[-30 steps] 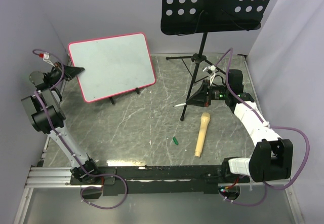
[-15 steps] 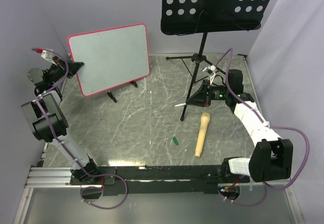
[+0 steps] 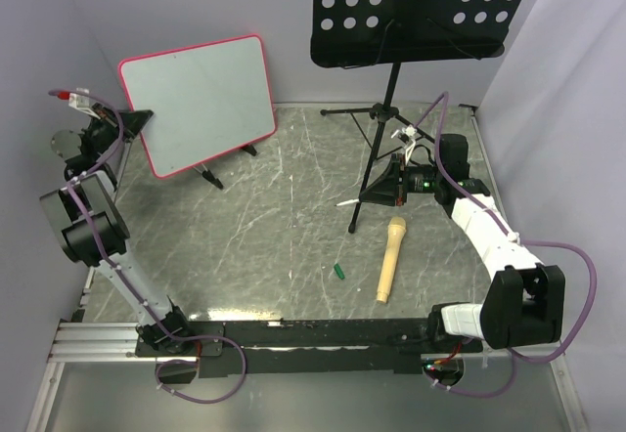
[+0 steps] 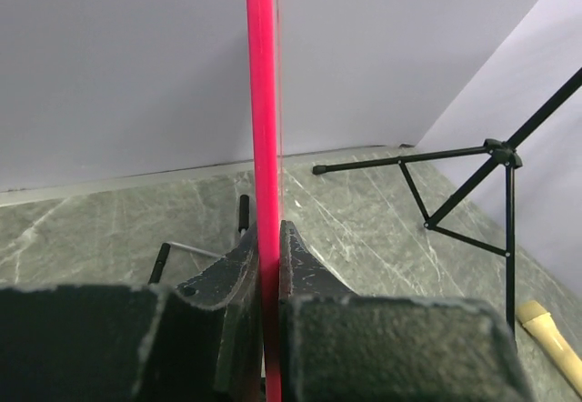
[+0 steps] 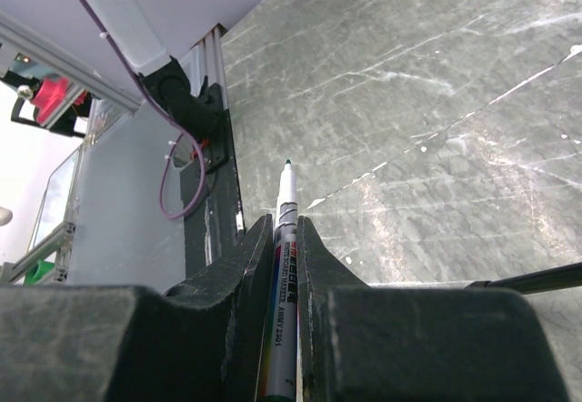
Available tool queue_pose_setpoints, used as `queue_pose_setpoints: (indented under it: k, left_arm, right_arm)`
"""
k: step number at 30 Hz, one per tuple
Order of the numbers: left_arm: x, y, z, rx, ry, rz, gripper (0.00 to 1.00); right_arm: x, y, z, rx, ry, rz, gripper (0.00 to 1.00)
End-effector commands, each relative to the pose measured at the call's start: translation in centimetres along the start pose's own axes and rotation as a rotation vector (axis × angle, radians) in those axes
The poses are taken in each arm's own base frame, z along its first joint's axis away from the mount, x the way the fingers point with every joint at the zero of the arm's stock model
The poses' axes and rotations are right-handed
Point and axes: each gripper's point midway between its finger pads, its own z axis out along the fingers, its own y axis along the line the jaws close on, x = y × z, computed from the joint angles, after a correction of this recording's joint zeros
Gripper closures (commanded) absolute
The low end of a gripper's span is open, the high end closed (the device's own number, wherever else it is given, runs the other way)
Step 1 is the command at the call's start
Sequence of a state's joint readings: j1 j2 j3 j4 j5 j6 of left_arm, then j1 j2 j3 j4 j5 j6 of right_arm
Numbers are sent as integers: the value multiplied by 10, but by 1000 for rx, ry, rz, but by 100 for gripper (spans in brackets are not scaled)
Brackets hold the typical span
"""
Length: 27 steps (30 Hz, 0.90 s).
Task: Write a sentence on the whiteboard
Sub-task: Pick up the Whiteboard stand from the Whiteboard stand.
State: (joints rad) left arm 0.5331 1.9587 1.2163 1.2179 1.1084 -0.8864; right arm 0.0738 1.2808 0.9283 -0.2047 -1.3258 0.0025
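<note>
**A:** Start at the left gripper [image 4: 269, 238] — what has it got?

**B:** It is clamped on the whiteboard [image 4: 261, 102]. In the wrist view the pink-red frame runs straight up between the two black fingers [image 4: 227, 275], seen edge on and pinched from both sides.

**A:** And from above?

**B:** The grip is on the board's left edge, about halfway down. The board is at the far left of the table [image 3: 293, 227], close to the back wall. It is tilted, with its white face turned toward the overhead camera. Two short black legs [image 3: 209, 176] stick out below its lower edge. I cannot tell whether they touch the table.

**A:** The other side?

**B:** The right gripper [image 5: 284, 227] is closed tight on a marker [image 5: 286, 193] — white barrel, printed label, no cap. Its dark tip points out past the fingers over the grey marbled surface. Seen from above, that gripper hovers beside the foot of the music stand [image 3: 421, 7], well apart from the board.

**A:** Anything else lying about?

**B:** A beige wooden handle [image 3: 389, 259] lies on the table near the right arm. A small green piece [image 3: 338, 272] lies just left of it. The stand's black perforated tray hangs at the back of the scene, right of centre.
</note>
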Motion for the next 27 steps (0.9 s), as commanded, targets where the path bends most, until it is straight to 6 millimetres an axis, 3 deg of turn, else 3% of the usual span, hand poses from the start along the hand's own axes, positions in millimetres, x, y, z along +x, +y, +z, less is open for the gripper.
queue_pose_setpoints:
  k: [1,6,10,12,20,27]
  left_arm:
    - [-49,-34,4,69,-112,230,99]
    - [-53,-39,1,45,-127,191,99]
    - [-74,-38,8,-32,-183,211,99]
    - [-68,-31,14,-82,-158,220,99]
    - [-67,-39,27,-112,-193,187,99]
    - [-46,-37,52,-170,-159,61,99]
  right_arm:
    - [-8,1,-1,-15,-10,-50,100]
    - [-9,3,-1,-19,-11,-55,100]
    - [-9,3,-1,-20,-11,-53,100]
    - [-9,4,-1,-20,-12,-59,100]
    - [-10,5,-1,-19,-13,-65,100]
    - [-11,7,-2,-19,-14,-71,100]
